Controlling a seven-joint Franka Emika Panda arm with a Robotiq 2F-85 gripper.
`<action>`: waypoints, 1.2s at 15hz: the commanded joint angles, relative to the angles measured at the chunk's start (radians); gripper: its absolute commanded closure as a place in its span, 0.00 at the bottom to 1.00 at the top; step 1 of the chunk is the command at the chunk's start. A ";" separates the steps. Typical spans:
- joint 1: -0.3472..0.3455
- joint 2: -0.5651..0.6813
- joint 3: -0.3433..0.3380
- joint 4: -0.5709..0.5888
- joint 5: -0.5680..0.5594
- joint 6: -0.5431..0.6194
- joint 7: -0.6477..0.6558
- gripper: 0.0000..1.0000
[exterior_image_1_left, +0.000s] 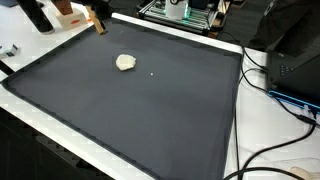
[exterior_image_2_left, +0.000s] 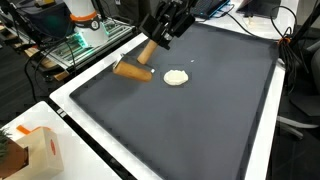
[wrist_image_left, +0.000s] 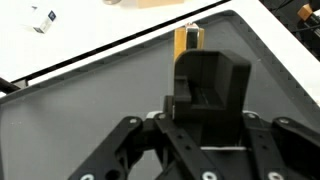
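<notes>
Claw sits half closed on the light handle of a wooden tool, gripping it from above. In the second exterior view the handle slants down from the fingers to a brown cylindrical head. That head lies low over the dark mat, close to the mat's edge and near one corner. Whether it touches the mat or hangs just above it cannot be told. The wrist view shows the black fingers half closed, with a strip of the wood showing beyond them.

Near the tool's head, but apart from it, a pale round lump lies flat on the mat. It looks like flattened dough, though it is too small to be sure. The mat covers most of the white surface. Black cables trail across the surface beside the mat, well apart from the claw.
</notes>
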 joint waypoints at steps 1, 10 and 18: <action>0.011 0.026 0.008 0.028 -0.068 -0.039 0.055 0.76; 0.016 0.039 0.041 0.023 -0.202 0.010 -0.006 0.76; 0.015 0.048 0.073 0.011 -0.229 0.061 -0.164 0.76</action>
